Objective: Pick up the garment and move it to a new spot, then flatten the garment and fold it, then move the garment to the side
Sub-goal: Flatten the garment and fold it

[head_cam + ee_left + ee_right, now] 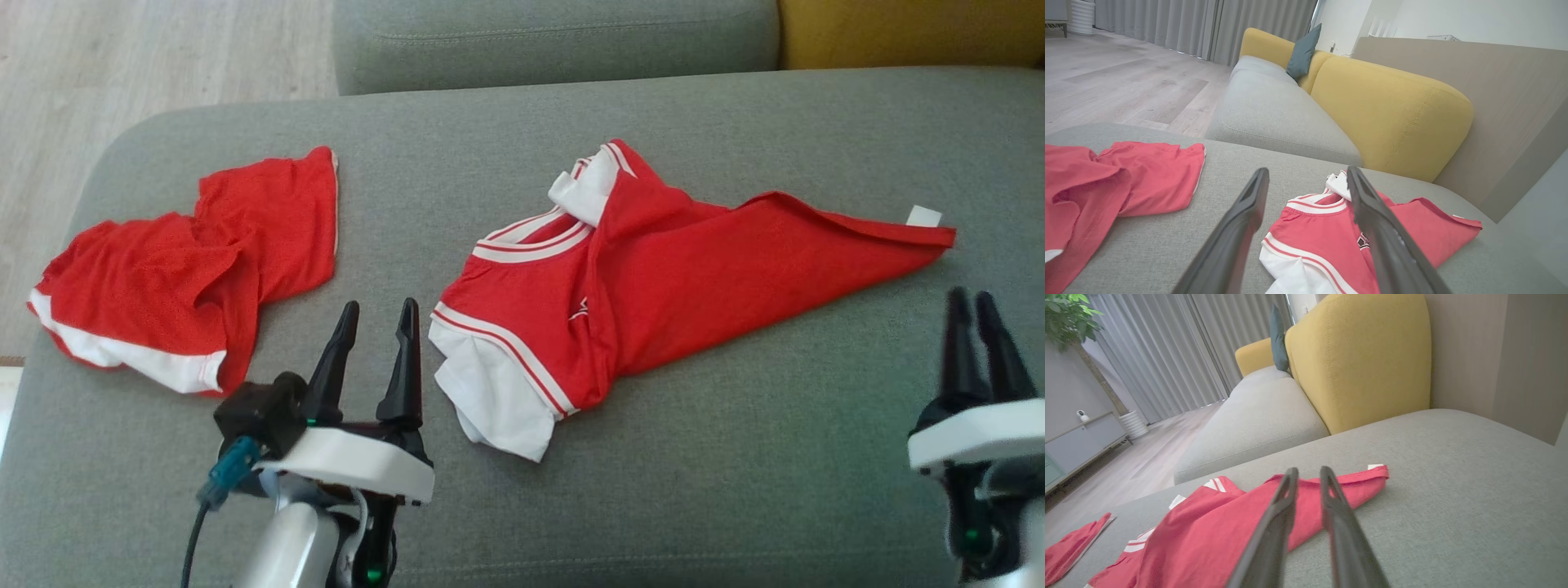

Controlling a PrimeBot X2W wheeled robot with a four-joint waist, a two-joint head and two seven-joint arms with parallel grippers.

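Head view: a red jersey (669, 286) with white striped trim lies rumpled in the middle of a grey sofa cushion (735, 457). Its body is folded over itself on a slant and tapers to a hem corner at the right. Red shorts (188, 278) lie well apart at the left. The left pincer (380, 306) hovers just beside the jersey's white sleeve, fingers wide apart and empty. The right pincer (971, 296) sits near the hem corner, fingers a narrow gap apart, holding nothing.

Left wrist view: the left pincer (1307, 171) frames the jersey's (1323, 232) collar and sleeve, with the shorts (1126, 183) off to the left.

Right wrist view: the right pincer (1308, 470) points at the jersey's (1216, 531) tapered end, its fingers slightly parted.

The step in hand is probably flattening. It would go best with each pincer taking a single layer at opposite ends, then drawing outward evenly so the slanted fold opens without bunching.
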